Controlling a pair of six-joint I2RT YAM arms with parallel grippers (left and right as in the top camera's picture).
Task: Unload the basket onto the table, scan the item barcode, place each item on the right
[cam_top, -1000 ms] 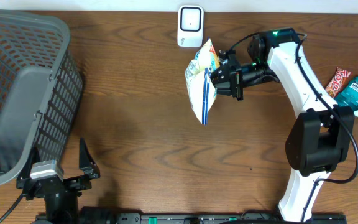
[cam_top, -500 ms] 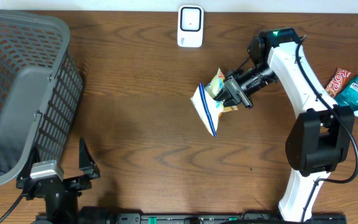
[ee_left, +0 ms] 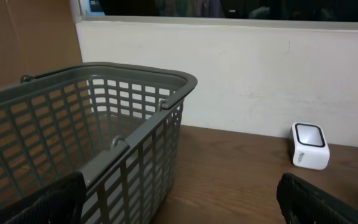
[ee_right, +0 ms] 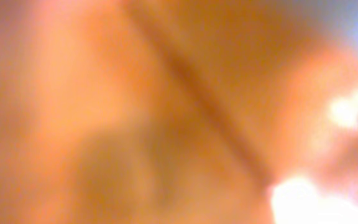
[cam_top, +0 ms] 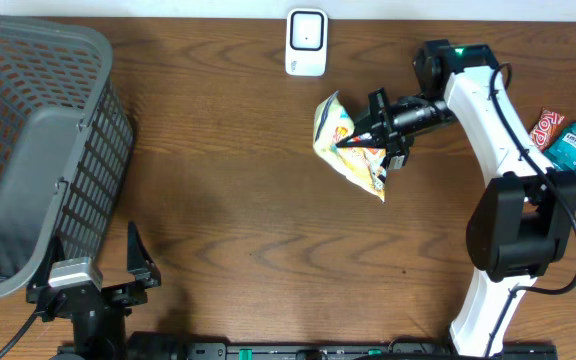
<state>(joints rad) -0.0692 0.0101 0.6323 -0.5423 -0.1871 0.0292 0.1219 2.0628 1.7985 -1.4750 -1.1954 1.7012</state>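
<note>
A crinkled yellow-and-orange snack bag (cam_top: 349, 150), the item, hangs above the table's middle right, below and to the right of the white barcode scanner (cam_top: 306, 42). My right gripper (cam_top: 375, 135) is shut on the bag's right edge, its black fingers pointing left. The right wrist view is filled by a blurred orange surface, the bag (ee_right: 166, 112) pressed close to the lens. My left gripper (cam_top: 94, 274) rests open at the front left with nothing between its fingers (ee_left: 48, 202). The left wrist view shows the scanner (ee_left: 309, 146) far ahead.
A large grey plastic basket (cam_top: 38, 150) fills the left side, close to my left gripper, and its slotted wall (ee_left: 123, 143) shows in the left wrist view. A red packet (cam_top: 546, 128) and a blue bottle (cam_top: 574, 145) lie at the right edge.
My right gripper has turned and swung the bag, first down to the right, then back up. Its blue-and-white side faced up before; now the yellow-orange side does. The left arm is still.
</note>
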